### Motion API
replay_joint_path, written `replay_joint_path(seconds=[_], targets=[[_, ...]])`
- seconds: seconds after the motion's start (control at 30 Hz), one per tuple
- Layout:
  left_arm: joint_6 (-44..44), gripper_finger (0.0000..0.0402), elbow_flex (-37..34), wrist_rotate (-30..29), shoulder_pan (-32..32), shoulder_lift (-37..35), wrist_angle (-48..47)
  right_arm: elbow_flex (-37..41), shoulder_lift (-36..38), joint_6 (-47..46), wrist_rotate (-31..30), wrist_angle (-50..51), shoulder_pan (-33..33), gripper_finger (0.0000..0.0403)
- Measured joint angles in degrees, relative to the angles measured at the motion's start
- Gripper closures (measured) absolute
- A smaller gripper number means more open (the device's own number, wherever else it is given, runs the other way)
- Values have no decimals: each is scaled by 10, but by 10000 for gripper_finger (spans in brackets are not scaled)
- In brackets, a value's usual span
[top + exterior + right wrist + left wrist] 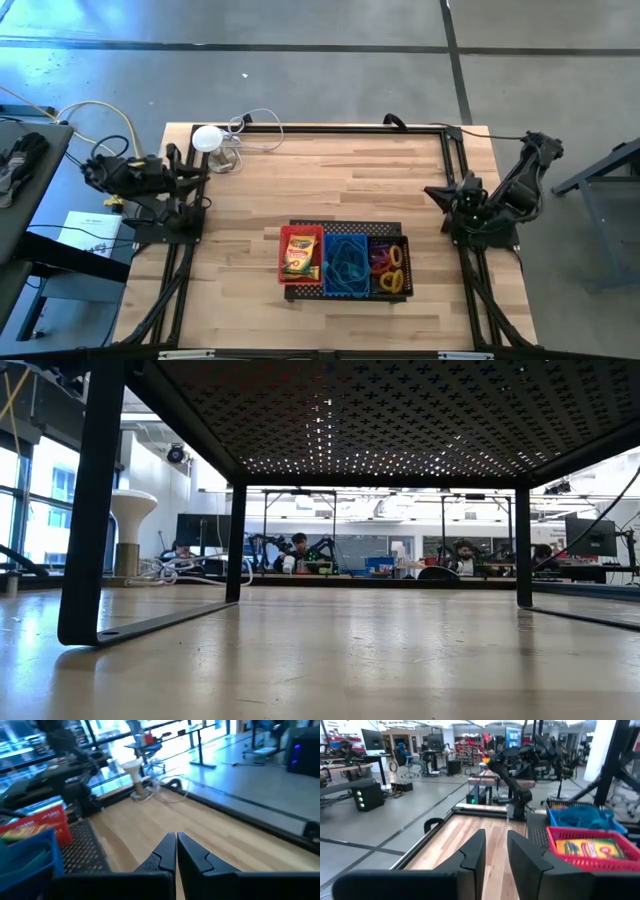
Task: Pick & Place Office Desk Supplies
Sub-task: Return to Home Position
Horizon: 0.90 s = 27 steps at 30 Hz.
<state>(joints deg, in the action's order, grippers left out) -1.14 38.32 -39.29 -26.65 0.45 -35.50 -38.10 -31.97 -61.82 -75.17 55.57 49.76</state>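
Mesh baskets, 3 in all, stand in a touching row on the raised black perforated shelf [400, 420], toward the lower middle of the table [330, 170] in the high view. The red basket [283, 255] at the left end holds a yellow crayon box [298, 258]. The blue basket [345, 233] in the middle holds a blue tangle we cannot make out. The black basket [407, 265] at the right end holds red, orange and yellow rubber-band loops [385, 262]. We judge the sorting done, so the main risk from here is disturbance. The row seems to fill the shelf's width, with the 2 end baskets at its edges, and a swing by either arm while folding away could knock 1 off. The left arm also sits near the white lamp [207, 138] and its clear cable [255, 125], which a careless move could snag. Both arms are held up at the table's sides, well apart from the baskets. The left gripper [496, 834] points across the table with a narrow gap between its fingers and holds nothing. The right gripper [176, 840] points back toward the left side with its fingers pressed together, also empty. From table height we see the shelf's underside and legs.
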Motion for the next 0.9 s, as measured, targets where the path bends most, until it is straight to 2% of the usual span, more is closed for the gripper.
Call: replay_joint_path(seconds=[0.17, 0.33, 0.4, 0.53, 0.6, 0.9], targets=[[-2, 328, -22, -18, -15, 0, 14, 70, 33, 154, 5, -168, 0, 401], [-3, 333, -38, -25, -28, 0, 32, 129, 60, 295, 56, -331, -25, 401], [-10, 334, -42, -29, -32, 0, 33, 151, 69, 366, 108, -411, -52, 401], [-27, 335, -48, -27, -37, 0, 34, 201, 76, 527, 281, -603, -125, 401], [-33, 335, -56, -25, -37, 0, 34, 219, 77, 573, 355, -656, -164, 401], [-41, 335, -100, -22, -37, 0, 51, 264, 89, 558, 538, -671, -303, 401]])
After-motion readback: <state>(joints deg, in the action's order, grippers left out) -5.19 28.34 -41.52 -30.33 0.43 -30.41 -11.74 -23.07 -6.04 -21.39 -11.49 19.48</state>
